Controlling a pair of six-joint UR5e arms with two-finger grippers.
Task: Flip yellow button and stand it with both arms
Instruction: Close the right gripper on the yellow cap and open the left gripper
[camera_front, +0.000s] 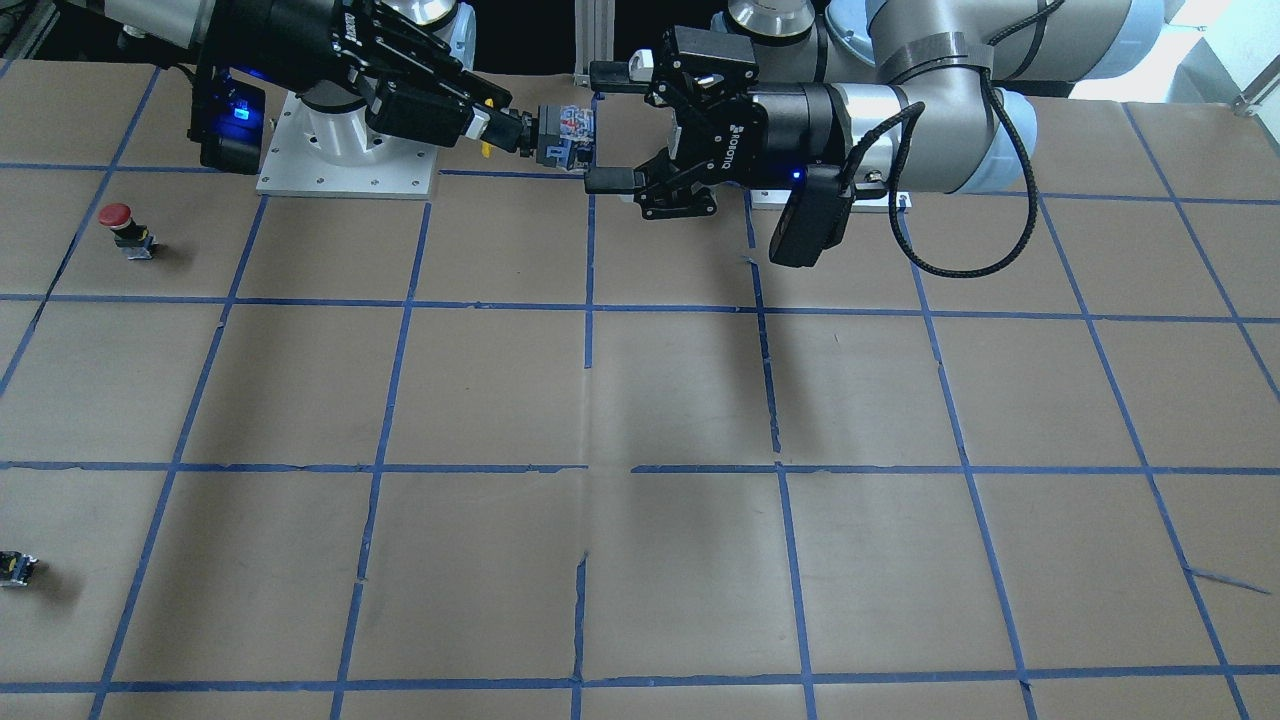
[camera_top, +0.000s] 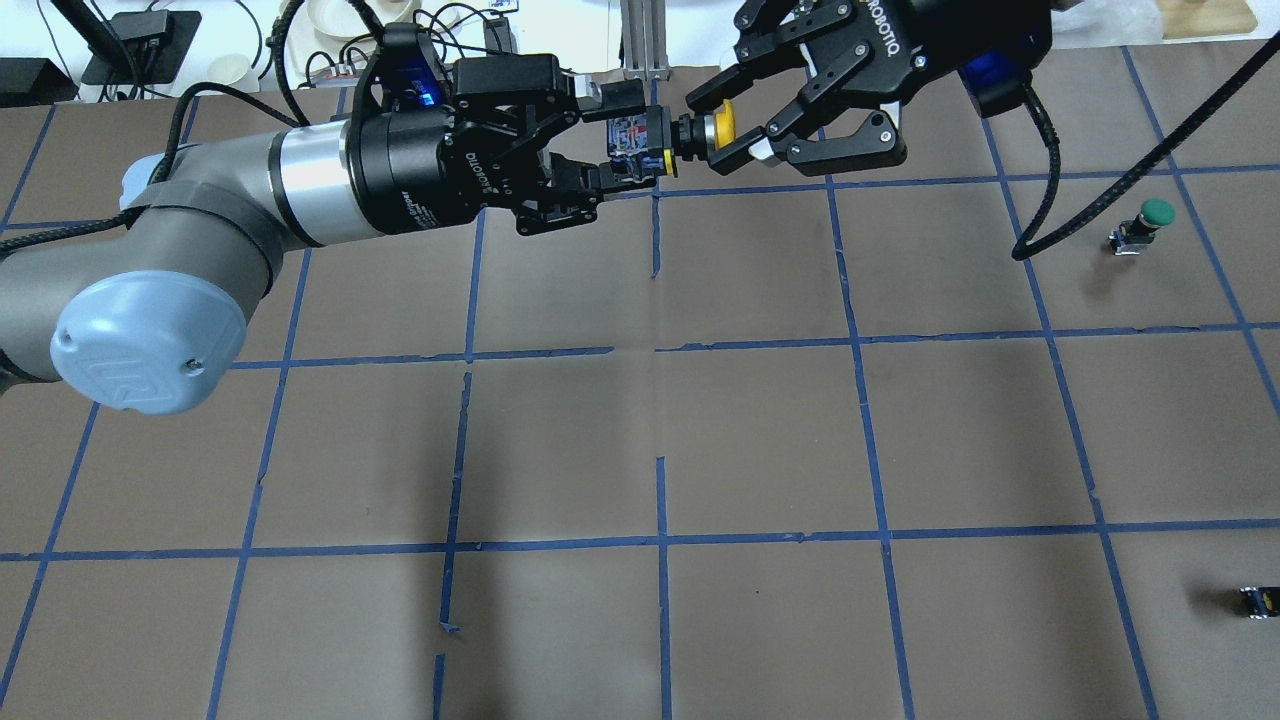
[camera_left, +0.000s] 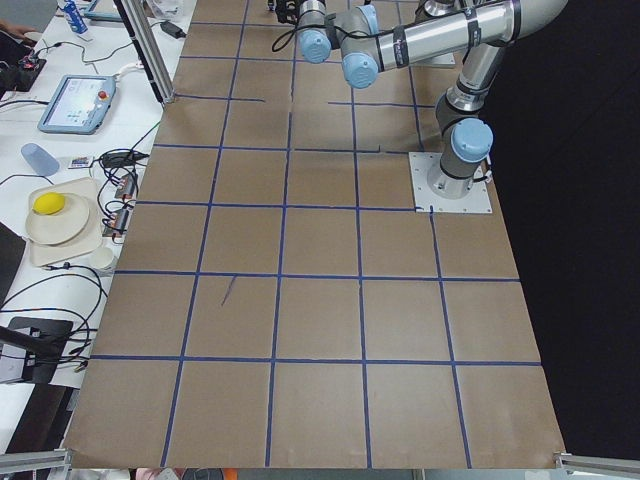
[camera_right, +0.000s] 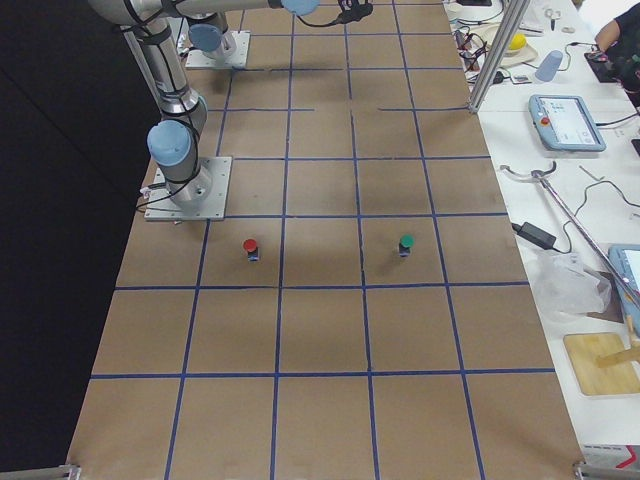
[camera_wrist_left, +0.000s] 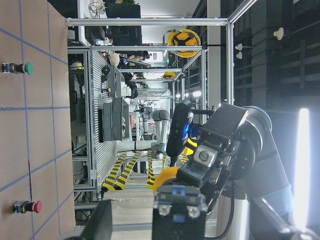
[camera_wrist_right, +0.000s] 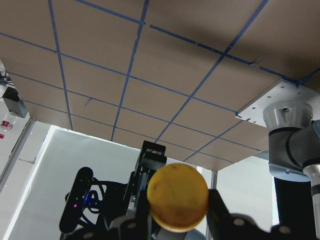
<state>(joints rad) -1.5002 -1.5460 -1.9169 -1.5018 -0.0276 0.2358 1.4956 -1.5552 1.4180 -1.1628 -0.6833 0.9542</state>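
The brown paper tabletop (camera_top: 760, 430) carries a grid of blue tape lines; the small push-button with the round yellow mushroom cap (camera_top: 690, 135) has a black neck and a dark base flecked with blue and red; the cap reads a plain, slightly orange yellow in the right wrist view. The left pincer (camera_top: 622, 138) and the right pincer (camera_top: 712, 128) are black with white lettering; the silver-grey left arm (camera_top: 300, 185) has a light-blue joint cap. The red-capped button (camera_front: 118, 215) and the green-capped button (camera_top: 1157, 212) both have black bodies.
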